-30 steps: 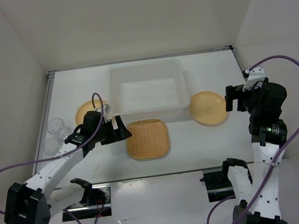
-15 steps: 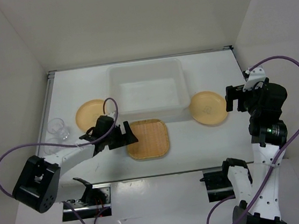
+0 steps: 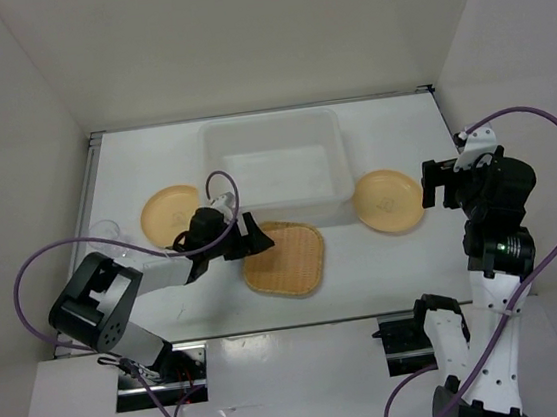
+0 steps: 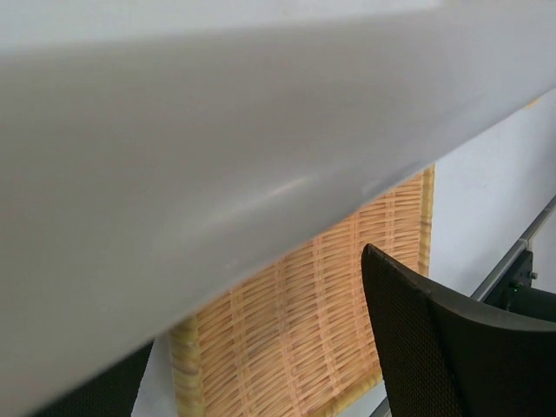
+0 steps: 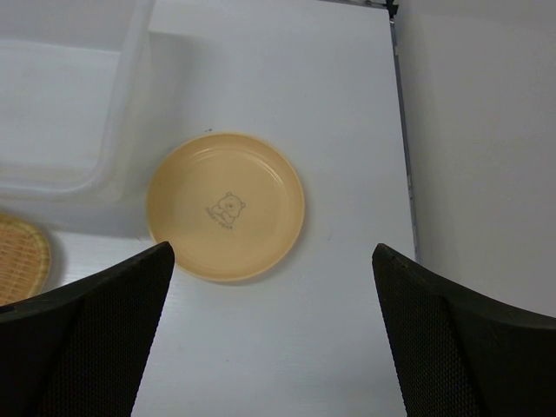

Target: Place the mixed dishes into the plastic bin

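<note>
The translucent plastic bin (image 3: 274, 169) stands at the back centre. The orange woven plate (image 3: 285, 259) lies askew in front of it. My left gripper (image 3: 247, 240) is open, low at the plate's left edge. In the left wrist view the woven plate (image 4: 313, 330) lies between the fingers (image 4: 452, 347) under the bin wall (image 4: 217, 130). One tan plate (image 3: 171, 209) lies left of the bin, the other (image 3: 388, 201) right of it. My right gripper (image 3: 439, 185) hovers open above that plate (image 5: 226, 207). Clear cups show faintly at far left.
White walls enclose the table on three sides. A metal rail (image 4: 512, 261) runs along the table's near edge. In the right wrist view the bin's corner (image 5: 78, 113) and the woven plate's edge (image 5: 22, 256) show at the left.
My left arm has swung down and right, and its gripper has reached the woven plate's left edge. The woven plate has shifted right and rotated. The right arm has not moved.
</note>
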